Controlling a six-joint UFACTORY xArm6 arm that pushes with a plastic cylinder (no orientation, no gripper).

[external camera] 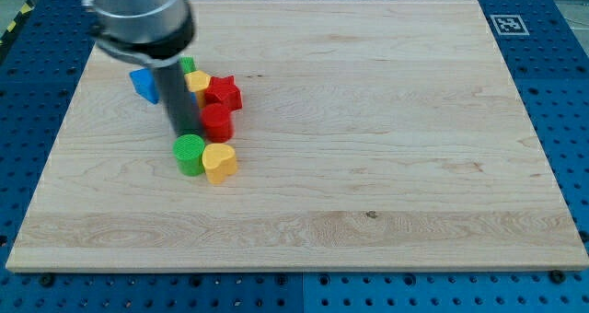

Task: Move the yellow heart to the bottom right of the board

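Note:
The yellow heart (219, 162) lies on the wooden board (368, 147) left of centre, touching a green round block (190, 154) on its left. My tip (184, 133) ends just above the green round block and up-left of the yellow heart. A red block (217, 121) sits right of the rod. Above it are a red star (224, 93), a yellow block (198, 81) and a green block (188, 65), partly hidden by the rod. A blue block (144, 83) lies left of the rod.
The board lies on a blue perforated table (571, 92). A black-and-white marker tag (508, 24) is at the board's top right corner. The arm's grey body (138, 18) hangs over the top left.

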